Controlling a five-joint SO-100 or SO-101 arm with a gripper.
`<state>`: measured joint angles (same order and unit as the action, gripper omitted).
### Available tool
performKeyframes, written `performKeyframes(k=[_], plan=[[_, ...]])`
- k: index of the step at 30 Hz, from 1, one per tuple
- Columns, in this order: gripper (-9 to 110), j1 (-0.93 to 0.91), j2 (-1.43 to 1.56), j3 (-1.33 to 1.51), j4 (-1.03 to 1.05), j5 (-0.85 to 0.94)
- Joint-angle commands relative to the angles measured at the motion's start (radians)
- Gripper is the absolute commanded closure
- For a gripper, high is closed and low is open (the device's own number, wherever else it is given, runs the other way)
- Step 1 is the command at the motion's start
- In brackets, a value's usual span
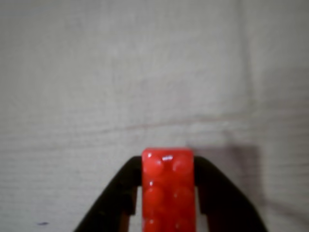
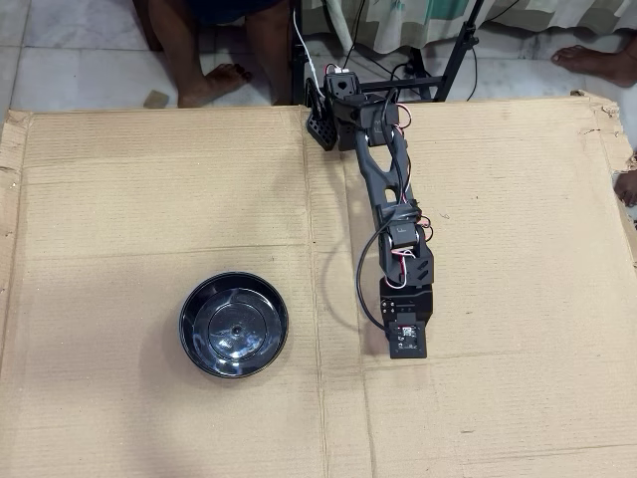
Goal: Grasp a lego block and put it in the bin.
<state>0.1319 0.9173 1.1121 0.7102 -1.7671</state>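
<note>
The cardboard-covered desk [image 2: 518,199] carries the arm [image 2: 383,179], stretched from its base at the far edge toward the camera, wrist bent downward. The bin [image 2: 234,325] sits well left of the end effector [image 1: 168,212] in the overhead view. Its black fingers [image 1: 118,193] are clamped against both sides of the lego block [image 1: 168,188], studs facing the wrist camera.

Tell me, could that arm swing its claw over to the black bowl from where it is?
Probably yes. The claw grips the red brick, and in the overhead view only bare cardboard lies between the arm and the bowl to its left.
</note>
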Motion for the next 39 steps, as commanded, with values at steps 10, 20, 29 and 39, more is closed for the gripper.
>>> performKeyframes(k=[10,20,29,39], plan=[[101,-0.112,0.181,-0.008,0.003,0.005],[101,-0.259,0.207,-0.014,0.002,0.114],[101,-0.393,0.233,-0.017,-0.003,0.164],[101,-0.499,0.282,-0.009,0.002,0.164]])
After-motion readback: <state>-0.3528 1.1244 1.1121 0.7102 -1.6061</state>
